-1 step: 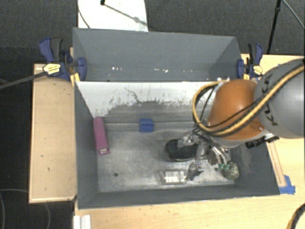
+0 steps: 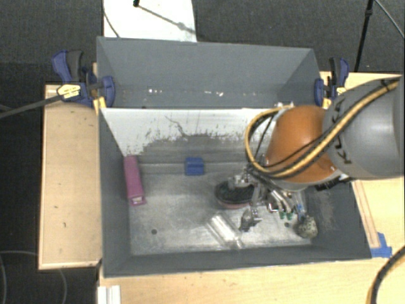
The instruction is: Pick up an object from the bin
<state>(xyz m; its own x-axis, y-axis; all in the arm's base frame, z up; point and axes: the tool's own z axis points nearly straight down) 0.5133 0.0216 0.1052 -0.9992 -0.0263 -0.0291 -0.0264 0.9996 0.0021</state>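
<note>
Clear oblong packet [image 2: 223,228] lies slanted upper-left to lower-right beside the pincer [image 2: 249,219], whose grip I cannot tell.

No legible text or number anywhere; dark marks on the grey arm [image 2: 374,138] unreadable.

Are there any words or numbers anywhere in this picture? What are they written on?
Nothing here can be read for sure.
Grey arm: dark marks next to the cables, maybe letters, too blurred to read.
Purple block: no writing seen.
Blue cube: no writing seen.
Dark round thing: too blurred to tell.
Clear packet: too blurred to tell.
</note>
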